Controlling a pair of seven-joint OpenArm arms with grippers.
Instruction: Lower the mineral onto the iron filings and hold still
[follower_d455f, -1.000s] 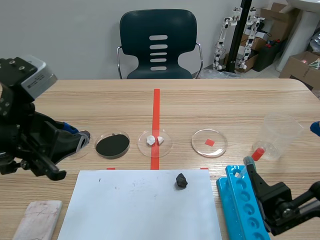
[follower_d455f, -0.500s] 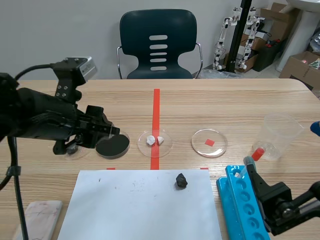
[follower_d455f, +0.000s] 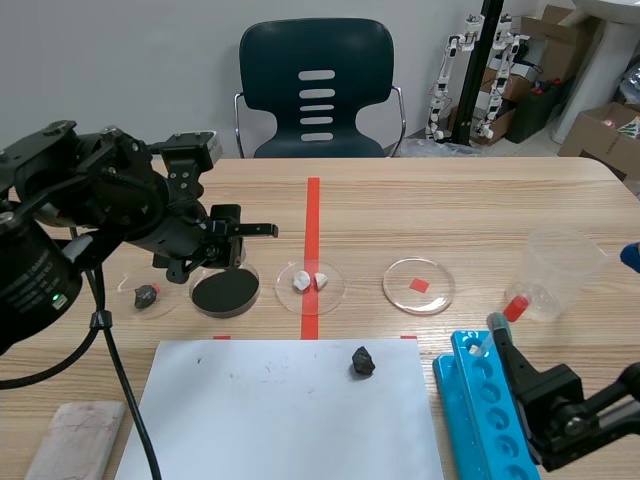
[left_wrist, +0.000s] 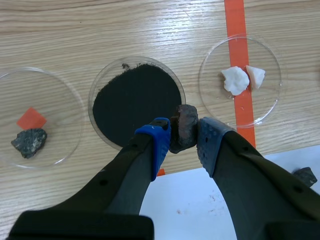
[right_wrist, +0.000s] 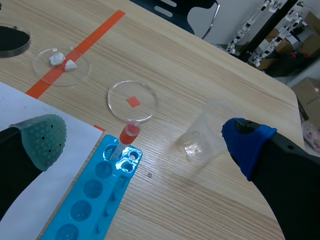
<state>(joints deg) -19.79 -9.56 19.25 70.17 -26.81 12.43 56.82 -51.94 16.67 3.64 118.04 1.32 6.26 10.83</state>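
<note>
Mineral (left_wrist: 184, 127), a dark brownish lump, is clamped between your left fingers (left_wrist: 159, 142), held above the tabletop (left_wrist: 150, 30) at the four o'clock edge of the dish (left_wrist: 92, 102) of iron filings (left_wrist: 132, 100). Your right fingers (right_wrist: 42, 135) stand wide apart, holding nothing, by the blue tube rack (right_wrist: 100, 192). From the filings, white chips (left_wrist: 241, 79) lie at three o'clock and a grey stone (left_wrist: 29, 141) at nine. Descend straight from here and you will likely strike the rim, tipping the dish and scattering filings; shift toward ten o'clock first. The pinch looks narrow, so a knock could roll the lump loose. No writing is readable.
</note>
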